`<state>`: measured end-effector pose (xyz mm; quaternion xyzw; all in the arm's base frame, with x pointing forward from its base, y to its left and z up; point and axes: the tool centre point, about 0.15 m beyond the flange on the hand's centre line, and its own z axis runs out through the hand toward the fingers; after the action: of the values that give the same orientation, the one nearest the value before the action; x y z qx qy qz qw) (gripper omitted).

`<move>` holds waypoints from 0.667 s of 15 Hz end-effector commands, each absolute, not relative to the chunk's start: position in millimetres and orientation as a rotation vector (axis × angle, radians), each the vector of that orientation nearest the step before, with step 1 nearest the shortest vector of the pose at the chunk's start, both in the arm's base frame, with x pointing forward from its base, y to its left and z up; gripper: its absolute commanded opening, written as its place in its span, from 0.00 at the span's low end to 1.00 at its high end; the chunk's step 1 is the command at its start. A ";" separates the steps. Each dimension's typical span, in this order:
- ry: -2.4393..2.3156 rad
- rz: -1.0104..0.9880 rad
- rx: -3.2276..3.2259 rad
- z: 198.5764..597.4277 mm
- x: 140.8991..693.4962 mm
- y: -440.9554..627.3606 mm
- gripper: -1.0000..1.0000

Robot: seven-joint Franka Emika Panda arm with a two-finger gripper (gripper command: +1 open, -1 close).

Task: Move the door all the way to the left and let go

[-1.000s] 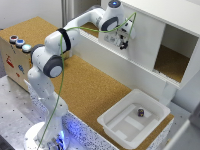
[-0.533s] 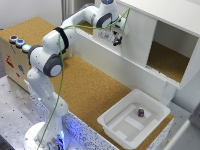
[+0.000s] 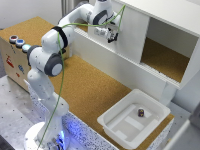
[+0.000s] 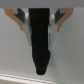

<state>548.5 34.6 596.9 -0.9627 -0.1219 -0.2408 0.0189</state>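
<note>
- We see the counter (image 3: 95, 95), covered in cork-brown matting, filling most of the exterior view.
- On it stands a long white cabinet (image 3: 165, 20) running from the top middle toward the exterior view's right.
- The arm (image 3: 50, 60) rises from its base at the lower left of the exterior view and reaches up across the counter to the cabinet's front.
- The door (image 3: 131, 37), a flat white panel, stands upright in the cabinet's front and covers the left part of the opening in the exterior view; to its right the opening is bare and shows the brown floor inside.
- A white tray (image 3: 132, 120) sits on the counter near the exterior view's lower right, well apart from the door, with a small dark thing (image 3: 141, 112) lying in it.
- The gripper (image 3: 111, 34) is near the door's middle in the exterior view.
- In the wrist view a dark vertical handle (image 4: 40, 42) stands against the white panel between the fingers (image 4: 20, 17).
- We cannot tell whether the fingers press on it or stand free.
</note>
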 end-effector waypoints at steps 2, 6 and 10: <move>-0.517 -0.986 -3.052 600.0 625.8 180.9 1.00; -0.618 -1.052 -3.022 600.0 614.3 206.2 1.00; -0.637 -1.063 -3.026 600.0 602.6 214.1 1.00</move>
<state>559.7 147.8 606.6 -0.9343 -0.2063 -0.2894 0.0265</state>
